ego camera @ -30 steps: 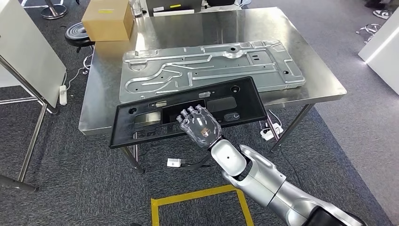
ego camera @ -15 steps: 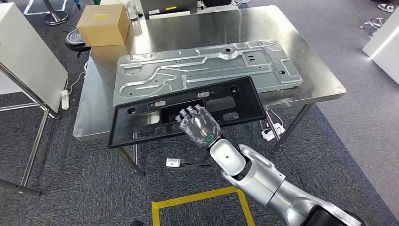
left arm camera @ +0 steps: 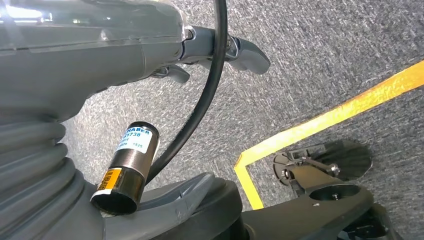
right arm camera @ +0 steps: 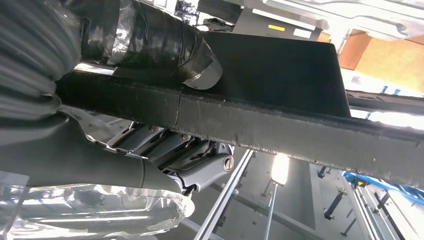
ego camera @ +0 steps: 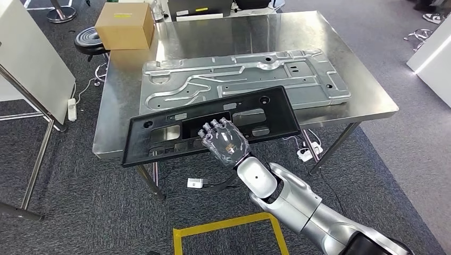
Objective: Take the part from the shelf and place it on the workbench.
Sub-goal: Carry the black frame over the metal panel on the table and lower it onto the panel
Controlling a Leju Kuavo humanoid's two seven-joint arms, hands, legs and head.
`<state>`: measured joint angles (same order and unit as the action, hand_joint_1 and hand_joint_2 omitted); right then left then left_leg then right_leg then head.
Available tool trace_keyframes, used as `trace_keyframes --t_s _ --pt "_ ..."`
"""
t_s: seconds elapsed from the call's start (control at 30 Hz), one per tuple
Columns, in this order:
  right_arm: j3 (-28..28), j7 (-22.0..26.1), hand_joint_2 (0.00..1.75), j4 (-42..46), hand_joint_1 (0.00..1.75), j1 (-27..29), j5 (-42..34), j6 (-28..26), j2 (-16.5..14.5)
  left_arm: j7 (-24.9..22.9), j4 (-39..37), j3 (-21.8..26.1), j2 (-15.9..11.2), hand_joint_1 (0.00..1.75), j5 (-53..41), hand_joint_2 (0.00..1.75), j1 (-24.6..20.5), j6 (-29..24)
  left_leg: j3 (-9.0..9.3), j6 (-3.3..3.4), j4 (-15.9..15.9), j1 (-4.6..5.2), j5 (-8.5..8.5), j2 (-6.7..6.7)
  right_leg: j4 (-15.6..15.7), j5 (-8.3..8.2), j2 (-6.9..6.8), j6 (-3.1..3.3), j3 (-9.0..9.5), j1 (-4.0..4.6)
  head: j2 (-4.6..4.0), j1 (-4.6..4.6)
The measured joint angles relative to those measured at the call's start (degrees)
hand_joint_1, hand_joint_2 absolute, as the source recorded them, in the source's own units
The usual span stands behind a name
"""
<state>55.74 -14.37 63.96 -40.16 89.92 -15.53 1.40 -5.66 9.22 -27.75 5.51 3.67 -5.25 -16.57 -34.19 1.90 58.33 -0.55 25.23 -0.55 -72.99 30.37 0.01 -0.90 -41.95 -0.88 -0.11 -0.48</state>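
Note:
The part is a long black plastic panel (ego camera: 159, 133) with several cut-outs, held level over the near edge of the steel workbench (ego camera: 367, 90). My right hand (ego camera: 226, 141) grips its near rail at the middle, fingers curled over the edge into a cut-out. In the right wrist view the black rail (right arm camera: 280, 127) runs across the picture, with the thumb (right arm camera: 200, 65) pressed on one side of it. My left hand (left arm camera: 210, 50) hangs beside my body above the carpet, fingers curled in and holding nothing.
A large stamped grey metal plate (ego camera: 250, 77) lies across the middle of the workbench, just beyond the panel. A cardboard box (ego camera: 125, 24) sits at the far left corner. A white board on a frame (ego camera: 32, 69) stands to the left. Yellow tape (ego camera: 228, 226) marks the carpet.
The whole picture shifted left, then back right, so the camera moved. The panel stays in my right hand, at about the same spot over the bench's near edge.

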Motion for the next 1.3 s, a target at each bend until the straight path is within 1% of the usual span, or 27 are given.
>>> trace_keyframes --t_s 0.03,0.07,0.1,0.13,0.2,0.27,0.33,0.4,0.43,0.47,0.5,0.57,0.6,0.63,0.67,0.73,0.8,0.83,0.9,0.93,0.97,1.0,1.07,1.1,1.13,1.2,1.3 --pt "0.0 0.0 1.75 0.0 1.73 0.0 0.0 0.0 0.0 0.0 0.0 0.0 0.0 0.0 0.0 1.75 0.0 0.0 0.15 -0.05 0.0 0.07 0.13 -0.08 3.8 -2.34 0.01 0.37 1.67 0.12 0.0 0.0" --pt "0.0 0.0 1.75 0.0 1.73 -0.1 0.0 0.0 0.0 0.0 0.0 0.0 0.0 0.0 0.0 1.75 0.0 0.0 0.27 -0.19 0.1 0.23 0.28 -0.15 7.7 -4.06 0.01 0.76 3.5 0.35 0.0 -0.01" --pt "0.0 0.0 1.75 0.0 1.73 -0.2 0.0 0.0 0.0 0.0 0.0 0.0 0.0 0.0 0.0 1.75 -0.1 0.0 0.31 -0.35 0.2 0.34 0.4 -0.19 10.9 -5.08 0.0 1.07 4.95 0.54 0.0 0.01" --pt "0.0 0.0 1.75 0.0 1.73 -0.2 0.0 0.0 0.0 0.0 0.0 0.0 0.0 0.0 0.0 1.75 -0.1 0.0 0.3 -0.58 0.2 0.43 0.48 -0.2 12.7 -5.42 0.02 1.28 5.8 0.72 0.0 0.01" --pt "0.0 0.0 1.75 0.0 1.73 -0.3 0.0 -0.1 0.0 0.0 0.0 -0.1 0.0 0.0 0.0 1.75 -0.1 0.0 0.25 -1.05 0.1 0.47 0.52 -0.18 13.5 -5.16 0.06 1.46 6.05 0.8 0.0 0.03" --pt "0.0 -0.1 1.75 0.0 1.73 -0.3 0.0 -0.1 0.0 0.0 0.0 -0.1 0.0 0.0 0.0 1.75 -0.1 0.0 0.04 -1.6 0.8 0.43 1.22 -0.05 14.0 -5.27 0.04 1.86 6.41 0.44 0.0 0.02" --pt "0.0 -0.2 1.75 0.0 1.73 -0.4 0.0 -0.1 -0.1 0.0 0.0 -0.1 0.0 0.0 0.0 1.75 -0.1 0.0 -1.91 -2.12 5.2 0.33 3.74 0.11 14.5 -5.31 -0.06 2.35 6.91 0.1 0.0 0.0" --pt "0.0 -0.2 1.75 0.0 1.73 -0.4 0.0 -0.1 -0.1 0.0 0.0 -0.1 0.0 0.0 0.0 1.75 -0.2 0.0 -5.77 -2.57 12.8 0.15 6.93 0.15 14.4 -5.14 -0.15 2.64 7.06 0.12 0.0 -0.02" --pt "0.0 -0.2 1.75 -0.1 1.73 -0.3 0.0 -0.1 -0.1 0.0 0.0 -0.1 0.0 0.0 0.0 1.75 -0.2 0.0 -7.29 -2.77 15.5 0.03 7.53 0.16 14.4 -5.02 -0.17 2.68 7.12 0.13 0.0 -0.01" --pt "0.0 -0.2 1.75 -0.1 1.73 -0.3 0.0 -0.1 -0.1 0.0 0.0 -0.1 -0.1 0.0 0.0 1.75 -0.2 0.0 -7.93 -2.92 16.3 -0.09 7.02 0.18 14.3 -4.88 -0.15 2.65 7.2 0.11 0.0 -0.01" --pt "0.0 -0.3 1.75 -0.1 1.73 -0.2 0.0 -0.1 -0.1 -0.1 0.0 -0.1 -0.1 0.0 0.0 1.75 -0.2 0.0 -7.32 -2.99 14.7 -0.2 5.35 0.2 14.2 -4.7 -0.1 2.55 7.36 0.07 0.0 -0.02" --pt "0.0 -0.3 1.75 -0.2 1.73 -0.2 0.0 -0.1 -0.1 -0.1 0.0 -0.1 -0.2 0.0 0.0 1.75 -0.1 0.0 -3.89 -2.99 7.2 -0.39 1.2 0.28 13.9 -4.2 0.03 2.16 7.78 0.02 0.0 -0.02" --pt "0.0 -0.3 1.75 -0.2 1.73 -0.3 0.0 -0.1 -0.1 -0.1 0.0 -0.1 -0.3 0.0 0.0 1.75 -0.1 0.0 -2.25 -2.88 3.7 -0.33 0.01 0.28 13.7 -3.96 0.09 1.91 7.86 0.09 0.0 0.0" --pt "0.0 -0.4 1.75 -0.2 1.73 -0.4 0.0 -0.1 -0.1 -0.1 0.0 -0.1 -0.3 0.0 0.0 1.75 -0.1 0.0 -1.26 -2.68 1.6 -0.25 -0.44 0.26 13.6 -3.84 0.1 1.64 7.85 0.18 0.0 0.01" --pt "0.0 -0.4 1.75 -0.2 1.73 -0.4 0.0 -0.1 -0.1 -0.1 0.0 -0.1 -0.3 0.0 0.0 1.75 -0.2 0.0 -0.91 -2.43 0.8 -0.13 -0.22 0.2 13.6 -3.77 0.1 1.37 7.79 0.29 0.0 0.02" --pt "0.0 -0.4 1.75 -0.2 1.73 -0.4 0.0 -0.2 -0.1 -0.1 0.0 -0.2 -0.3 0.0 -0.1 1.75 -0.2 0.0 -0.81 -1.71 0.5 -0.09 -0.21 0.1 13.7 -3.69 0.04 0.83 7.74 0.32 0.0 0.0" --pt "0.0 -0.4 1.75 -0.2 1.73 -0.5 0.0 -0.2 -0.1 -0.1 0.0 -0.2 -0.3 0.0 -0.1 1.75 -0.1 0.0 -0.46 -0.92 0.1 -0.23 -0.28 0.09 12.1 -2.52 0.01 0.31 7.12 0.19 0.0 0.01" --pt "0.0 -0.5 1.75 -0.2 1.73 -0.6 0.0 -0.2 -0.1 -0.1 0.0 -0.3 -0.3 0.0 -0.1 1.75 -0.2 0.0 -0.28 -0.55 -0.1 -0.32 -0.3 0.11 9.7 -1.2 0.02 0.09 5.97 0.13 0.0 0.02" --pt "0.0 -0.5 1.75 -0.2 1.73 -0.6 0.0 -0.2 -0.1 -0.1 0.0 -0.4 -0.3 0.0 -0.1 1.75 -0.3 0.0 -0.19 -0.13 -0.1 -0.25 -0.14 0.14 2.1 1.93 0.02 -0.17 2.07 0.09 0.0 0.03" --pt "0.0 -0.5 1.75 -0.3 1.73 -0.5 0.0 -0.2 -0.1 -0.1 0.0 -0.5 -0.3 0.0 -0.1 1.75 -0.3 0.0 -0.16 -0.03 -0.1 -0.21 -0.04 0.13 -1.2 2.82 0.01 -0.23 0.14 0.09 0.0 0.03" --pt "0.0 -0.5 1.75 -0.4 1.73 -0.4 0.0 -0.2 -0.1 -0.1 0.0 -0.5 -0.3 0.0 -0.1 1.75 -0.3 0.0 -0.09 0.02 -0.1 -0.17 0.08 0.11 -2.7 2.67 0.01 -0.22 -1.04 0.09 0.0 0.03" --pt "0.0 -0.5 1.75 -0.4 1.73 -0.3 0.0 -0.2 0.0 -0.1 0.0 -0.6 -0.3 0.0 -0.1 1.75 -0.2 0.0 0.04 0.0 0.0 -0.16 0.22 0.05 -2.0 1.34 0.01 -0.12 -1.09 0.1 0.0 0.03" --pt "0.0 -0.5 1.75 -0.5 1.73 -0.3 0.0 -0.2 0.0 -0.1 0.0 -0.6 -0.3 0.0 -0.1 1.75 -0.2 0.0 0.51 -0.22 0.1 -0.14 0.64 -0.07 5.1 -3.2 0.02 0.38 1.7 0.16 0.0 0.03" --pt "0.0 -0.5 1.75 -0.5 1.73 -0.4 0.0 -0.2 0.0 -0.1 0.0 -0.7 -0.3 0.0 -0.1 1.75 -0.3 0.0 0.7 -0.43 0.2 -0.02 0.89 -0.12 8.9 -4.84 0.03 0.65 3.45 0.31 0.0 0.04" --pt "0.0 -0.5 1.75 -0.5 1.73 -0.5 0.0 -0.2 0.0 -0.1 0.0 -0.7 -0.3 0.0 -0.1 1.75 -0.3 0.0 0.78 -0.66 0.2 0.07 1.07 -0.14 11.6 -5.67 0.03 0.86 4.74 0.45 0.0 0.03" --pt "0.0 -0.5 1.75 -0.5 1.73 -0.5 0.0 -0.2 0.0 -0.1 0.0 -0.9 -0.3 0.0 -0.1 1.75 -0.3 0.1 0.8 -1.18 0.2 0.23 1.28 -0.12 13.2 -5.37 0.11 1.14 5.57 0.76 0.0 0.02" --pt "0.0 -0.5 1.75 -0.5 1.73 -0.5 0.0 -0.2 -0.1 -0.1 0.0 -1.0 -0.3 0.0 -0.1 1.75 -0.3 0.1 0.73 -2.11 1.0 0.12 2.15 0.08 14.0 -5.24 0.23 1.88 6.22 0.36 0.0 0.0"
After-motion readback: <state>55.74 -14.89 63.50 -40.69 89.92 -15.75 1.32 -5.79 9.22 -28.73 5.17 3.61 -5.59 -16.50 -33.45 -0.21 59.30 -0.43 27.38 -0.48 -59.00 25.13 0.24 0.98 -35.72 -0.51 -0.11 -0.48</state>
